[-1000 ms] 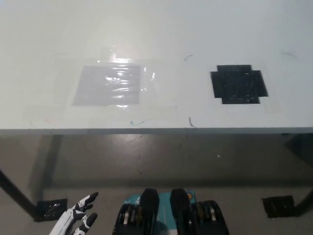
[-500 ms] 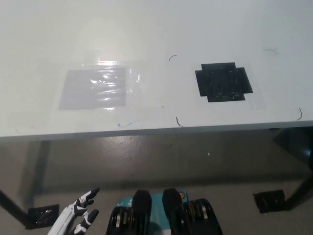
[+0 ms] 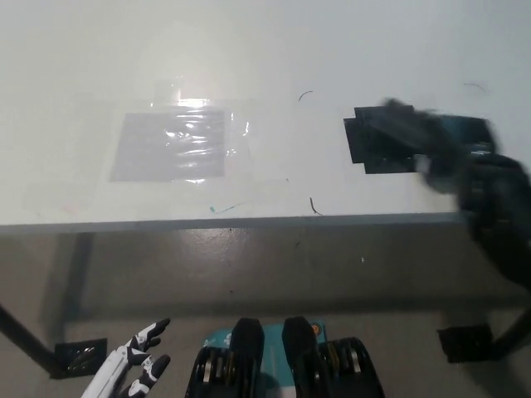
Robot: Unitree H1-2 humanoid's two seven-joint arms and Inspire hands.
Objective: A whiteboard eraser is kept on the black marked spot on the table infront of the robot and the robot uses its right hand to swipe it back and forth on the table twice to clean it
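The black marked spot (image 3: 377,149) lies on the white table (image 3: 265,58), right of centre near the front edge. My black right hand (image 3: 415,128) reaches in from the right and hovers over the spot's right part as a motion-blurred shape, with its arm (image 3: 498,207) trailing off the table edge. No whiteboard eraser can be made out; the blur hides anything under or in the hand. My white left hand (image 3: 129,369) rests low at the bottom left, below the table, with its fingers apart and nothing in it.
A grey patch under shiny clear tape (image 3: 174,145) sits on the table's left half. Small pen marks (image 3: 313,205) lie near the front edge (image 3: 249,222). Dark table legs (image 3: 33,348) and foot plates (image 3: 465,342) stand on the floor below.
My right arm has come into view from the right and now covers part of the black spot. The camera has shifted slightly. The left hand stays where it was.
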